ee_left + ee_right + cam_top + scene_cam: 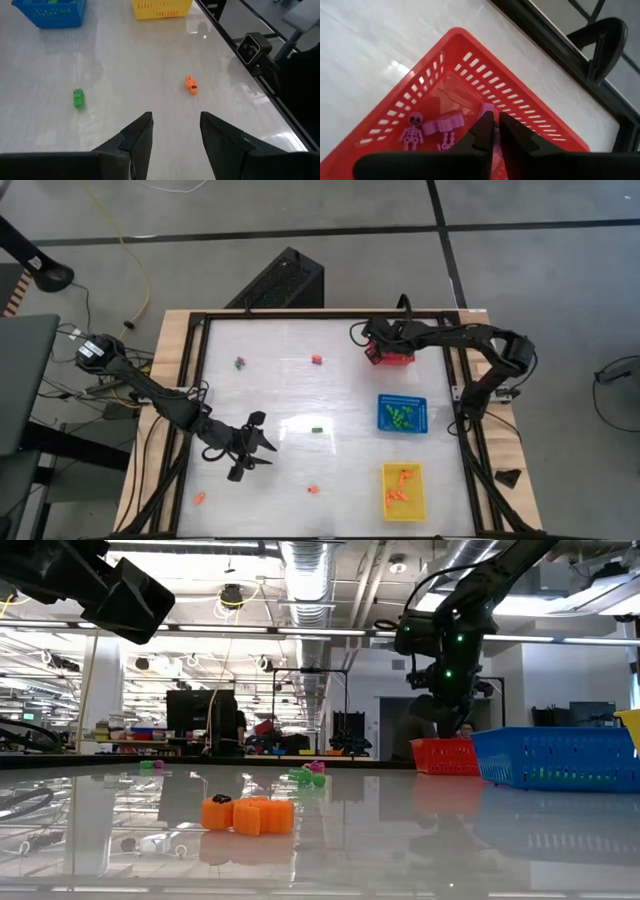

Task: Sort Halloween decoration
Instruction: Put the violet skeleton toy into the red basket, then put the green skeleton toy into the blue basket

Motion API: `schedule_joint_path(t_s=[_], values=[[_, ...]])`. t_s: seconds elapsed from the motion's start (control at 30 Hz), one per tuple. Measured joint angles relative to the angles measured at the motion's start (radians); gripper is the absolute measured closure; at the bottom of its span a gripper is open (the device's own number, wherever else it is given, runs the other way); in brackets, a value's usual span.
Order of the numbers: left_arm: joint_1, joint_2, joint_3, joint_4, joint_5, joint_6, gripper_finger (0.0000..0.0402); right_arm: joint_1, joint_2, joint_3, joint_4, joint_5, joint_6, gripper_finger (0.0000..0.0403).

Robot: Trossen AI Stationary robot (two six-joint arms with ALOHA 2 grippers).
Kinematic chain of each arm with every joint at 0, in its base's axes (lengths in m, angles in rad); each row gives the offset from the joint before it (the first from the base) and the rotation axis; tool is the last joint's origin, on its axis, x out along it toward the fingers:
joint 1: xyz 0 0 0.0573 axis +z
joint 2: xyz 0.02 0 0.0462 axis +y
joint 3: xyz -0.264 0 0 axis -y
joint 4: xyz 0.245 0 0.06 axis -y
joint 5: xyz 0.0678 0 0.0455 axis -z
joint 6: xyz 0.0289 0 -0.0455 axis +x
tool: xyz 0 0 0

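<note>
Small trinkets lie scattered on the white table: a green one [316, 429] [78, 98], orange ones [312, 490] [190, 84] [200, 498] and two purple-mixed ones [240, 363] [316, 360]. My left gripper [255, 445] [175, 132] hovers open over bare table, short of the green and orange trinkets. My right gripper [383, 345] [495, 122] points down into the red basket [470, 65], its fingers shut to a thin slit. Purple trinkets, among them a skeleton [411, 132], lie on the basket floor. One purple piece [486, 107] shows just past the fingertips. My right gripper reaches into the red basket from above. A purple piece [486, 107] sits right at the tip of one finger [481, 127], but I cannot tell whether the fingers touch it. My left gripper touches nothing.
The blue basket [402, 414] holds green trinkets and the yellow basket [403, 488] holds orange ones; both stand along the table's right side, nearer than the red basket [390, 356]. A black frame rail [470, 420] borders the table. A dark box [280, 280] sits beyond the far edge.
</note>
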Motion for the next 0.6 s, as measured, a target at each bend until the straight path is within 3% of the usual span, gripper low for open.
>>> schedule_joint_path(t_s=[0.13,0.37,0.5,0.6], values=[[0.0,0.0,0.0,0.0,0.0,0.0,0.0249,-0.002,-0.004,0.001,-0.008,-0.002,0.006,0.0315],[0.0,0.0,0.0,0.0,0.0,0.0,0.0249,0.005,-0.009,0.007,-0.077,-0.069,-0.004,0.0228],[0.0,0.001,0.0,-0.002,0.0,0.004,0.0249,0.072,-0.018,0.037,-0.113,-0.149,-0.003,0.0196],[0.0,0.02,0.0,0.0,-0.022,0.034,0.0249,0.178,-0.018,0.072,-0.161,-0.113,0.0,0.0189]])
